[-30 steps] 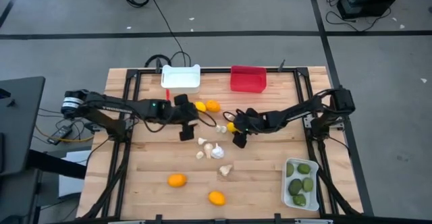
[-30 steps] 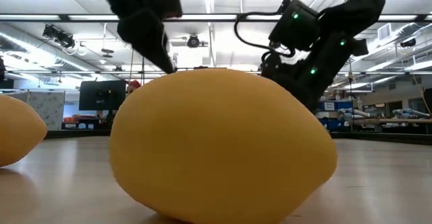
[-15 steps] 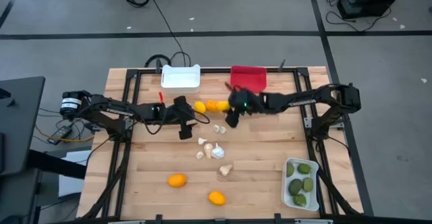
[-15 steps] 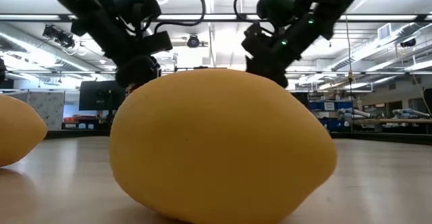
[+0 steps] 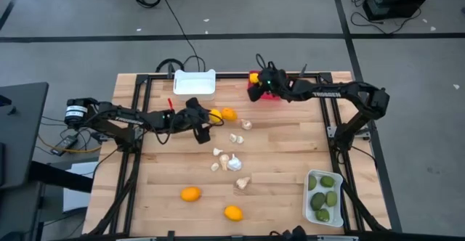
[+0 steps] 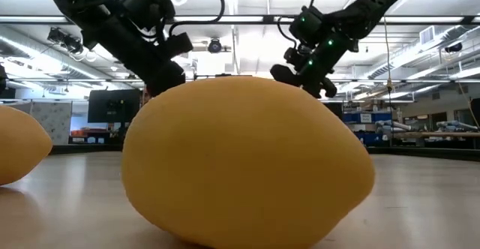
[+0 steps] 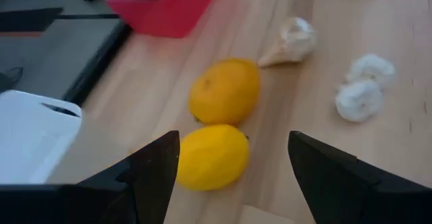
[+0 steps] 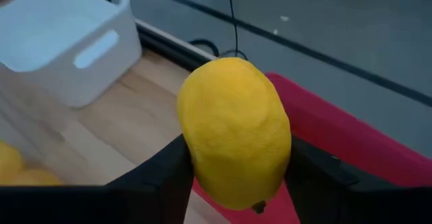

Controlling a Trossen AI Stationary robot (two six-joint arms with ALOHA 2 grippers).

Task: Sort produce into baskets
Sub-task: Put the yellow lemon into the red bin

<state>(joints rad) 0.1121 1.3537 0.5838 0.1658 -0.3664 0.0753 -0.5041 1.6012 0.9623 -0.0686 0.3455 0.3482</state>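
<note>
Your right gripper point(image 8: 233, 177) pinches a lemon point(image 8: 234, 131) over the red basket's point(image 8: 351, 140) left end, held high so it drops in cleanly; that arm stretches flat across the table's point(image 5: 290, 161) back. Left gripper point(image 7: 233, 166), fingers spread, is aimed low at 2 citrus point(image 7: 225, 90) beside the white basket point(image 5: 195, 83).

The yellow lemon point(image 8: 234, 133) has been carried by the right hand point(image 5: 259, 82) from mid-worktop to the red basket point(image 5: 277, 94) at the far edge. The left hand point(image 5: 204, 130) has been shifted slightly toward the far edge.
</note>
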